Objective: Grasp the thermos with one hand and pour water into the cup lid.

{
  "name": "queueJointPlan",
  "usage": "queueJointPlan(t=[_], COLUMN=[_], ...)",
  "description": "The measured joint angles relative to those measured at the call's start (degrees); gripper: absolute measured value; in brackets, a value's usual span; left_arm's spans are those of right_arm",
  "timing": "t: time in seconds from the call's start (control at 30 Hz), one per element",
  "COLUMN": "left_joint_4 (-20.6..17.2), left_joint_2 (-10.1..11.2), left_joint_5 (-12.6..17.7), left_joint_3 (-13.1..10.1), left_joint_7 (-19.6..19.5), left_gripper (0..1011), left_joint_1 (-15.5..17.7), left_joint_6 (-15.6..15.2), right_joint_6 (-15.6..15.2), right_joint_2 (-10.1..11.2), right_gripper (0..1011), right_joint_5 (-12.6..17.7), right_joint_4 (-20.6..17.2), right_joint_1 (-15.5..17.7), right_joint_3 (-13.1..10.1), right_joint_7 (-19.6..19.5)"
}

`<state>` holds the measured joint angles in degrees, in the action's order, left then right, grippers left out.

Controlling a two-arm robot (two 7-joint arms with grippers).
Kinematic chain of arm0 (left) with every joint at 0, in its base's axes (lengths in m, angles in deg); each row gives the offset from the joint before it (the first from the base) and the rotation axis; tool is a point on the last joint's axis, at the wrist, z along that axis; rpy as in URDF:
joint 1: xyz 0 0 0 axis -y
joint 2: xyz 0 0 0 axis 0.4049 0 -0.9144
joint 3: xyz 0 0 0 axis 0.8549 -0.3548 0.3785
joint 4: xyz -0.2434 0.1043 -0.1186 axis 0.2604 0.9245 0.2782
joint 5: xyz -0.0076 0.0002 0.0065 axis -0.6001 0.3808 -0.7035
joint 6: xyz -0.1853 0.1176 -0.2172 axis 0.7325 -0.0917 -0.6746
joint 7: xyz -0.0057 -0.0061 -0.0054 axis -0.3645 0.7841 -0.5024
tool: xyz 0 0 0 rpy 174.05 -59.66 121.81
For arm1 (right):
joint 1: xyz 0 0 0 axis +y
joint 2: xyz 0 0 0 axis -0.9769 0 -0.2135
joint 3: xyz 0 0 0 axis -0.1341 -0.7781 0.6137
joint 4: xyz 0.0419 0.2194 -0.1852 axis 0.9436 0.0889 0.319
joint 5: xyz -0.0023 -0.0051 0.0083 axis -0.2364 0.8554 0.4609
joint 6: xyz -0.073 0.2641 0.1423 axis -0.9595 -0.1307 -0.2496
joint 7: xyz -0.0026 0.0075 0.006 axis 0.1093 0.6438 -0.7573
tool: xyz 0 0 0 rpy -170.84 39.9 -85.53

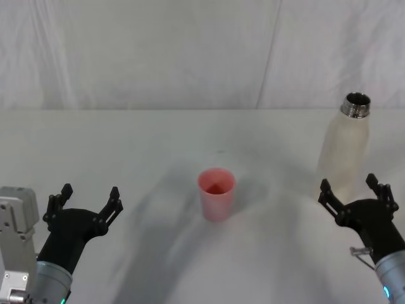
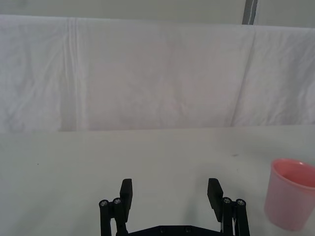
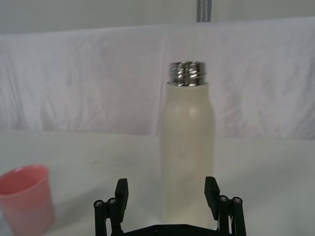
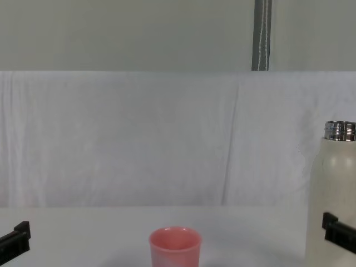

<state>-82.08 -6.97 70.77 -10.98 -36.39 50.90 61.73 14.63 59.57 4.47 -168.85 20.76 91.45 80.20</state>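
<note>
The cream-white thermos stands upright at the right of the white table, its silver threaded neck uncapped; it also appears as thermos and thermos. My right gripper is open just in front of it, fingers level with its lower body, not touching. The pink cup lid stands upright at the table's middle, also seen as cup lid, cup lid and cup lid. My left gripper is open at the near left, holding nothing. No water is visible.
A white cloth backdrop rises behind the table. A grey vertical post stands behind the backdrop. A white housing sits beside my left arm at the near left edge.
</note>
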Motion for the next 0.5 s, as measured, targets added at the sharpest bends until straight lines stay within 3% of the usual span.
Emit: queueJointPlan(t=[0.5], left_joint_4=[0.0], left_joint_2=[0.0], left_joint_5=[0.0], left_joint_3=[0.0], left_joint_7=[0.0], left_gripper=[1001], left_joint_1=[0.0], left_joint_6=[0.0], right_joint_6=[0.3], right_joint_2=[-1.5], right_gripper=[1001], right_joint_5=[0.3], right_joint_4=[6.3], right_joint_1=[-6.8], right_joint_3=[-2.8], right_joint_7=[3.7])
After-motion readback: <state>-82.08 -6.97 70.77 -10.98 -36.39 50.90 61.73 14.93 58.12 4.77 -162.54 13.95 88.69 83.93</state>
